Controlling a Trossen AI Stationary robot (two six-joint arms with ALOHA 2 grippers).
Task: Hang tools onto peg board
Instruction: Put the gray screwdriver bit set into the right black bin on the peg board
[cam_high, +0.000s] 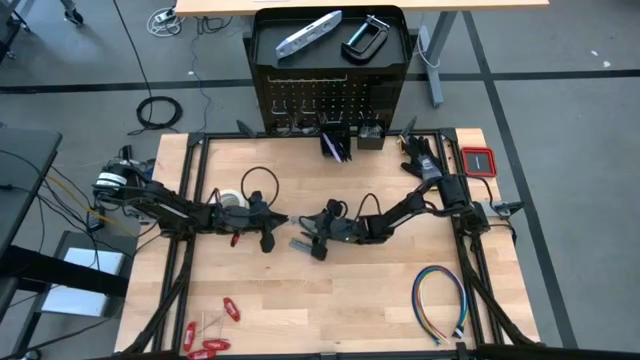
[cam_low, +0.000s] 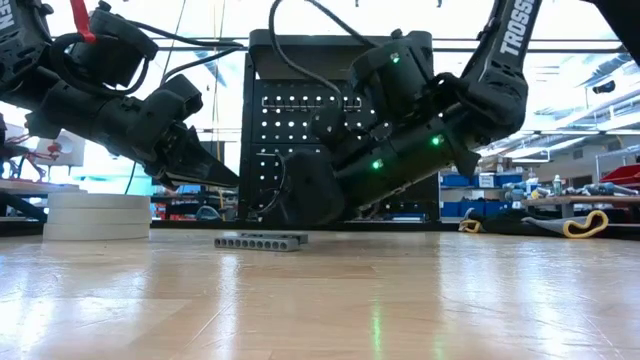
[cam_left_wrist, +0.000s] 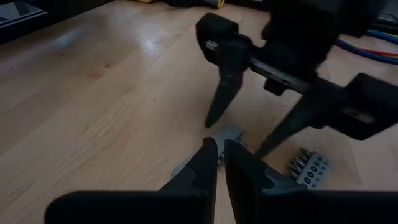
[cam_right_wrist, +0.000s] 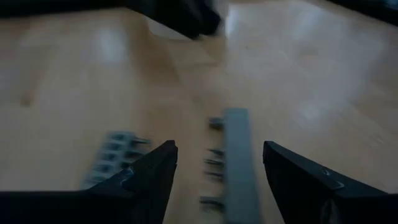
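A grey bar (cam_right_wrist: 239, 162) with small bits along one side lies flat on the wooden table (cam_high: 350, 300). My right gripper (cam_right_wrist: 219, 144) is open, one finger on each side of the bar and apart from it. A second grey bit holder (cam_right_wrist: 115, 155) lies outside its fingers. Facing it from the table's left, my left gripper (cam_left_wrist: 220, 146) is shut with nothing between its fingers, just above the table. The peg board (cam_high: 330, 95) stands at the far edge. A silver bar tool (cam_high: 308, 33) and a black C-clamp (cam_high: 364, 38) lie on its top tray.
White tape rolls (cam_high: 232, 198) and a black cable loop (cam_high: 258, 182) lie behind the left arm. Red-handled tools (cam_high: 212, 328) lie at the near left, a multicoloured wire loop (cam_high: 440, 300) at the near right, a red case (cam_high: 478, 160) at the far right.
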